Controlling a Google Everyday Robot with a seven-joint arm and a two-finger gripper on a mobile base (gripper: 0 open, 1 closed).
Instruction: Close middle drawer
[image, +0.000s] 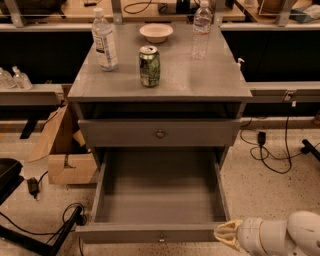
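The middle drawer (160, 197) is pulled far out of the grey cabinet. Its deep grey box is empty, and its front panel with a small knob (161, 239) is at the bottom of the camera view. Above it, a smaller grey front with a round knob (160, 133) stands slightly out. My gripper (227, 235), with cream fingers on a white arm, is at the bottom right. It is shut and empty, right at the right end of the open drawer's front panel.
The cabinet top (200, 75) holds two water bottles (105, 40) (201, 30), a green can (149, 65) and a white bowl (156, 32). A cardboard box (62, 150) stands left of the cabinet. Cables (270, 150) and a black base (10, 175) lie on the floor.
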